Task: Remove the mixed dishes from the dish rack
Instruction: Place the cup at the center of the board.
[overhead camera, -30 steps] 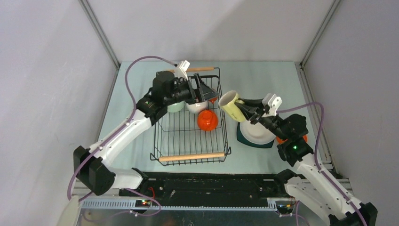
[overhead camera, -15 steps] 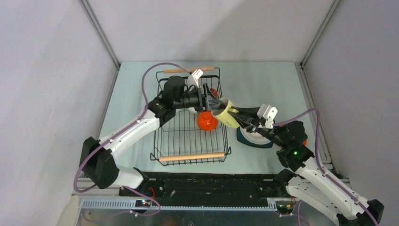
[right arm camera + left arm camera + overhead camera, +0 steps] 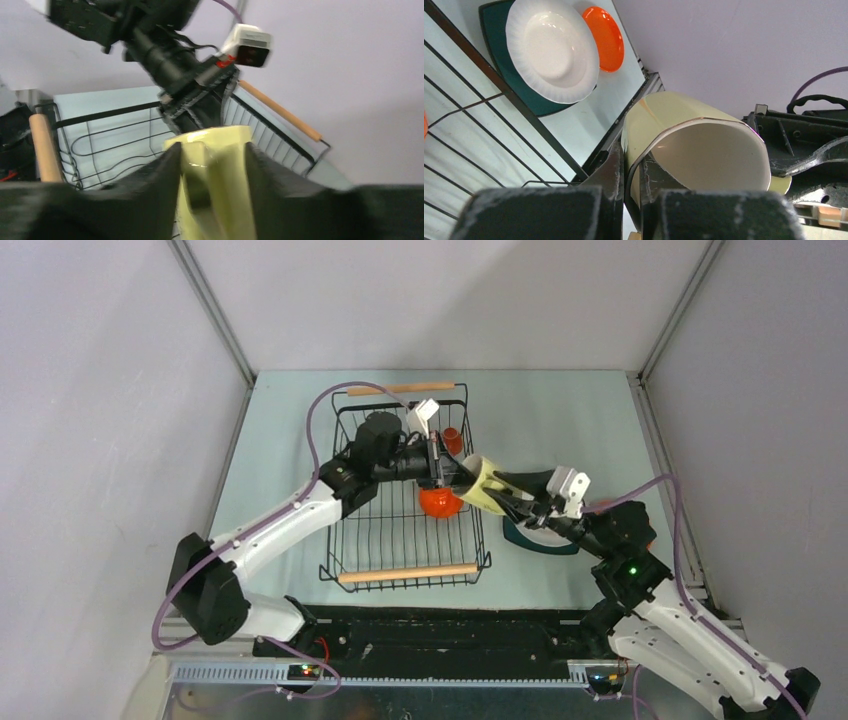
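Here we are at the dish rack point(image 3: 400, 540), and both arms meet over its right wall. The pale yellow mug point(image 3: 704, 150) hangs in the air there, tipped on its side, with its open mouth turned back toward the rack.

The left arm stretches right across the rack, and the left claw point(image 3: 631, 165) is pressed together on the mug's rim. One finger point(image 3: 616, 170) sits outside the wall and the other inside the mouth, so it is pinching the mug.

From the other side comes the right claw point(image 3: 212, 160), and we see its fingers point(image 3: 150, 190) on either side of the mug's handle. The right wrist view is blurred, but the handle has room between the opening fingers, so this claw is letting go of it.

Down inside the rack, right under the mug, sits an orange bowl point(image 3: 438, 502). A small orange cup point(image 3: 452, 440) stands near the rack's far right corner.

On the surface point(image 3: 540, 410) just right of the rack, a white bowl point(image 3: 551, 47) rests on the dark teal square plate point(image 3: 534, 102). An orange plate point(image 3: 604, 30) lies just beyond them, on the side away from the rack.
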Controlling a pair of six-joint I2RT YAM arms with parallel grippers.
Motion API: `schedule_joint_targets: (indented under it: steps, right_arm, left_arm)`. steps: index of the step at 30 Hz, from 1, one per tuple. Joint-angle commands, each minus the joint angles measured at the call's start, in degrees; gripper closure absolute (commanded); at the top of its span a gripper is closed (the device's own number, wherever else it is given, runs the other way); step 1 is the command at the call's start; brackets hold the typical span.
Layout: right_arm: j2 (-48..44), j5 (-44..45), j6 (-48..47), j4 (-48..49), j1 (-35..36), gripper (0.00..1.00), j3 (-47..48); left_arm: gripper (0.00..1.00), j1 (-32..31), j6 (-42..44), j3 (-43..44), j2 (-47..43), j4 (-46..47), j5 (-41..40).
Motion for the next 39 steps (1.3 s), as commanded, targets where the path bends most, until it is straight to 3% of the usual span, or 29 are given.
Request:
schedule_joint_targets:
  steps: [1,2,4,9,15,17,19,21,26,30,34,39]
  right_arm:
    - [-4.65,10.6,6.49,-1.8,-0.99,0.35,1.55]
    - [-5.13,13.09,8.98,-2.86,-0.99,0.17,1.56]
    - [-6.75,16.33,12.05,-5.85,-1.01,0.02,1.49]
    - [-10.39,25.83,16.83,-12.02,-1.07,0.0,1.49]
    - [-11.75,46.29,22.01,-17.05,-1.13,0.01,1.49]
    - [-11.78,49.46,23.3,-19.68,-1.08,0.0,1.49]
    - [-11.77,51.49,24.16,-21.12,-1.22,0.0,1.49]
    - [-11.85,53.12,25.0,-21.85,-1.25,0.01,1.51]
    - [-12.03,56.02,26.93,-24.03,-1.65,0.01,1.49]
    - [-11.96,56.6,27.55,-24.95,-2.4,0.01,1.54]
    - [-11.97,55.54,27.65,-24.93,-3.14,0.0,1.56]
    - [-11.43,54.81,27.42,-24.48,-3.84,0.01,1.49]
  left_arm:
    - [1.0,0.34,7.01,2.0,-7.23,-1.63,-5.65]
    - [1.0,0.32,8.16,2.66,-8.59,-3.81,-8.5]
    - [1.0,0.29,9.56,3.6,-10.96,-6.47,-12.73]
    - [1.0,0.29,10.78,5.42,-18.98,-12.91,-28.5]
    - [1.0,0.5,9.61,8.0,-26.72,-25.01,-59.7]
    - [1.0,1.79,8.17,10.56,-27.37,-31.81,-74.41]
    - [1.0,6.15,5.75,11.8,-28.25,-36.22,-78.51]
    - [1.0,13.49,4.46,11.91,-29.21,-37.35,-78.8]
    - [1.0,25.08,2.33,12.85,-25.72,-40.05,-74.32]
    - [1.0,31.02,1.02,7.14,-22.23,-34.78,-70.77]
    - [1.0,39.92,-1.65,1.27,-19.1,-30.46,-59.13]
    - [1.0,46.24,-4.32,-6.6,-18.4,-27.88,-58.42]
